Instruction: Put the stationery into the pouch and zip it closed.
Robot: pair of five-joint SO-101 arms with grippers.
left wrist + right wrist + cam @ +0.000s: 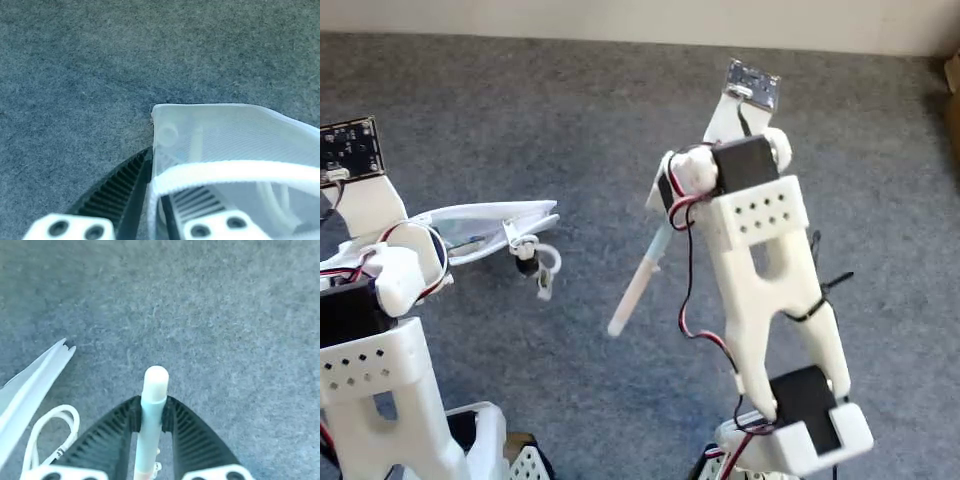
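Right tool [151, 404] pinches pen [155, 379]; left tool [152, 167] clamps pouch [235, 130], contents indistinct.

It looks like a small robot lab or hobby bench. Grey felt [520, 120] covers the table. The left arm [370, 390] at 7 o'clock and the right arm [770, 250] at 4 o'clock are white printed plastic with bare wires [688, 290]. A pale wall [620, 18] runs at 12 o'clock.

Grey carpet-covered table [530, 110]
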